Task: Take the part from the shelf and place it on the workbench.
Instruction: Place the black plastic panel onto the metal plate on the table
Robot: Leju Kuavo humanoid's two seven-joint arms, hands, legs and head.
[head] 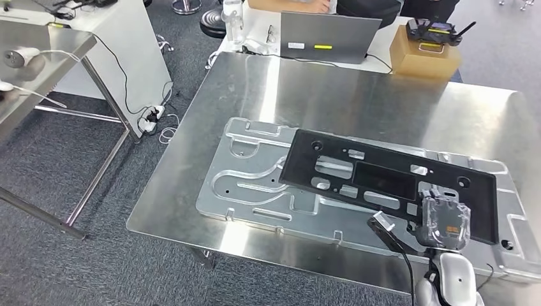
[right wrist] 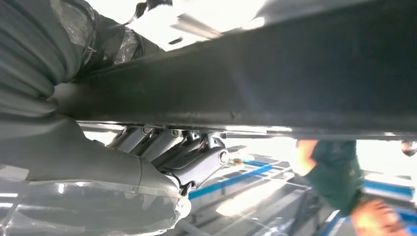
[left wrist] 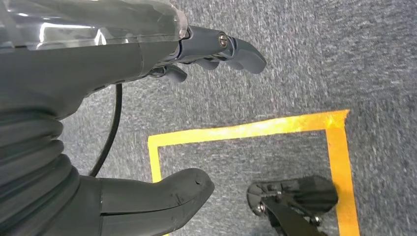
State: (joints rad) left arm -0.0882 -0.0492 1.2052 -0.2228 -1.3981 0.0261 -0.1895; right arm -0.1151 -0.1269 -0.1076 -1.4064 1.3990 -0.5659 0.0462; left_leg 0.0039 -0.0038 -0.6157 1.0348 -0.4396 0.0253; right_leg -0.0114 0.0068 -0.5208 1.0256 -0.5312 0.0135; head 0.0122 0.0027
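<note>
A: How many parts on the workbench [head: 255, 83]?

B: Two flat pieces; one black part [head: 383, 182], one silver plate [head: 249, 185] under it; black one is held up above the plate's middle and right, overhanging nothing I can make out.

A: What's the black one look like?

B: Long, thin, matte rectangular panel w/ several cutouts, some oblong, some small round holes at the corners; held a bit skewed vs the plate; the plate has raised curved ribs & slots.

A: Hands?

B: Right hand [head: 444, 220] is at the panel's near-right edge; wrist cam shows its fingers [right wrist: 196, 157] curled under the dark edge w/ the thumb on the other side, so it's gripping the part. Left hand [left wrist: 147, 103] hangs over grey carpet w/ one yellow tape square [left wrist: 251, 130]; fingers apart from thumb, nothing in it.

A: Else?

B: One laptop [head: 328, 37], one cardboard box [head: 424, 57] w/ a controller [head: 437, 30] on top, past the bench's far edge.
</note>
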